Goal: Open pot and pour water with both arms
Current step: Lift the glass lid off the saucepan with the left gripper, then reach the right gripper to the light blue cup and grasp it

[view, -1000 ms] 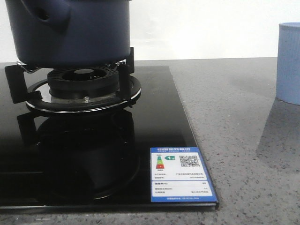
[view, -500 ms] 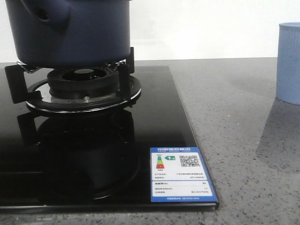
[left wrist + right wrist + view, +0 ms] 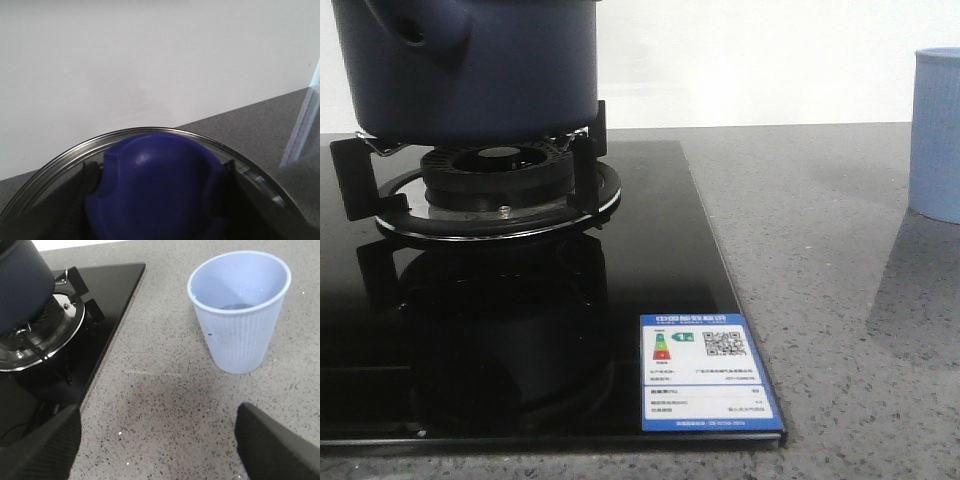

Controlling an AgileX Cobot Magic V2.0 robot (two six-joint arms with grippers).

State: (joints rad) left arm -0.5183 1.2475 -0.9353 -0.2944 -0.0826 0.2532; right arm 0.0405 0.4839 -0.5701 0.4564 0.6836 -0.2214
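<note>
The dark navy pot [image 3: 470, 70] stands on the burner grate [image 3: 500, 185] at the front view's left, its stubby handle [image 3: 430, 30] facing the camera and its top cut off. It also shows in the right wrist view [image 3: 20, 285]. In the left wrist view my left gripper [image 3: 159, 172] is shut on the blue knob [image 3: 155, 195] of a metal-rimmed glass lid [image 3: 60, 155], with a black finger [image 3: 89, 177] on each side. I cannot tell whether the lid rests on the pot. My right gripper [image 3: 157, 445] is open and empty over the counter between the stove and the cup.
A light-blue ribbed cup [image 3: 240, 310] stands on the speckled grey counter [image 3: 165, 390], also at the front view's right edge [image 3: 938, 135]. The black glass stove top [image 3: 650, 250] carries a blue-bordered label [image 3: 705, 370] at its near corner. A white wall is behind.
The pot and cup have not moved. Only the reflections in the stove glass shift slightly.
</note>
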